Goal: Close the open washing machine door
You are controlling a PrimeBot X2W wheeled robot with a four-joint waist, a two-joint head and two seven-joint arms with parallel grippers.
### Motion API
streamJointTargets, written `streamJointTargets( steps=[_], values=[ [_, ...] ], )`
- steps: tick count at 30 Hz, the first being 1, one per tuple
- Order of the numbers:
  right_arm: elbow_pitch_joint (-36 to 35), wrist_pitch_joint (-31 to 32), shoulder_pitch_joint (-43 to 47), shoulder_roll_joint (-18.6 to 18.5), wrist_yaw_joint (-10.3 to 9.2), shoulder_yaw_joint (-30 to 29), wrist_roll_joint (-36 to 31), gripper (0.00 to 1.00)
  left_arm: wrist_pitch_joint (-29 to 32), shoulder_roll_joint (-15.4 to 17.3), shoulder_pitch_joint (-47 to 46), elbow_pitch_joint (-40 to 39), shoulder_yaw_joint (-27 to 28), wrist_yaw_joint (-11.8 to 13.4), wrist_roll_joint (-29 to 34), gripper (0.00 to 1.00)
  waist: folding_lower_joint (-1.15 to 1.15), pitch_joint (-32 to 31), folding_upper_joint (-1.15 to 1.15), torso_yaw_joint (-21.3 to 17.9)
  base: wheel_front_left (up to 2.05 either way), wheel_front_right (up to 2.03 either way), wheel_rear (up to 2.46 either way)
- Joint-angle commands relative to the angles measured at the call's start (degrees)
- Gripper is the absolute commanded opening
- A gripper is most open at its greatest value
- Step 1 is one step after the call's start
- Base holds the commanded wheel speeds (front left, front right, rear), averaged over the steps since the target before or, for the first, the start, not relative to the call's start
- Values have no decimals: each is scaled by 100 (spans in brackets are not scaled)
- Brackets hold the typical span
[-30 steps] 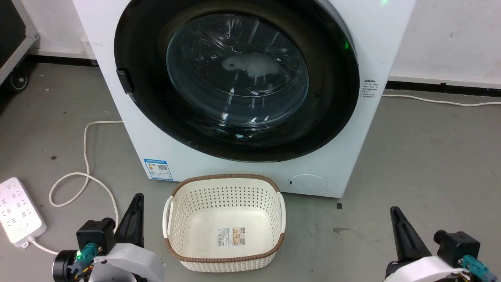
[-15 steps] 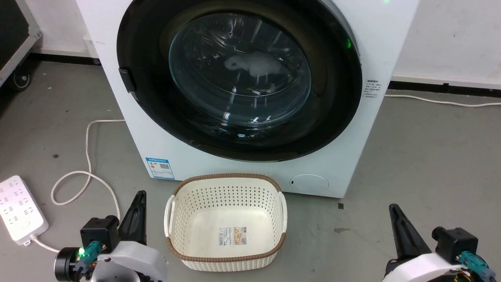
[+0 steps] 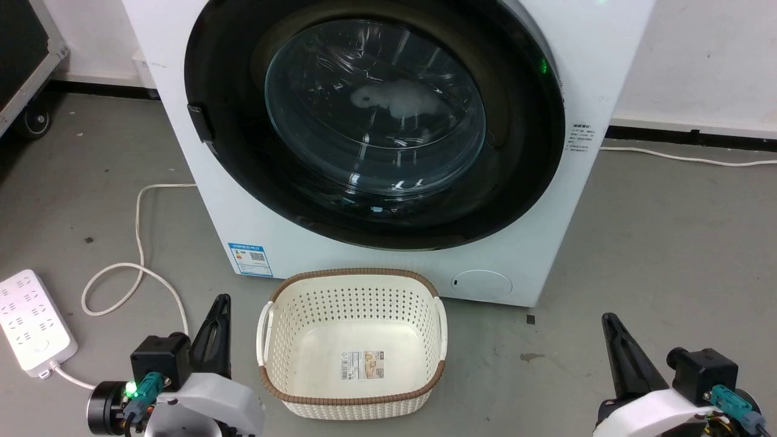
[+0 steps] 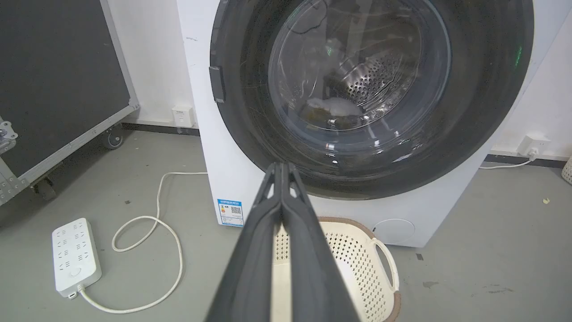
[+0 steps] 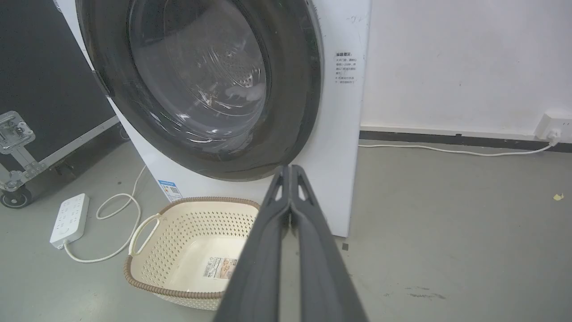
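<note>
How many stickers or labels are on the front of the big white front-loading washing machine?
2. A blue label sticker sits low left on the white front-loading washing machine; a small black-text label is at its right edge. More may sit above, out of view.

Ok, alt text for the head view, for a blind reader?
White washing machine, its round black door shut, with an empty cream basket on the floor before it. The left gripper and right gripper, both shut, flank the basket.

Cream perforated basket (image 3: 352,303) on grey floor (image 3: 637,243); white power strip (image 3: 33,318) left, cord (image 3: 138,224) looped.
</note>
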Motion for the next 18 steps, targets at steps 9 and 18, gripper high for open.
streamJointTargets(
  steps=[9, 18],
  values=[
    [-134, 94, -4, -11, -2, 10, -131, 0, 80, -116, 121, -98, 93, -39, 202, 0, 0, 4, 0, 20, 0, 0, 0],
    [-221, 174, -5, -13, -2, 14, -224, 0, 150, -202, 146, -168, 154, -65, 354, 0, 0, 9, 0, 40, 0, 0, 0]
  ],
)
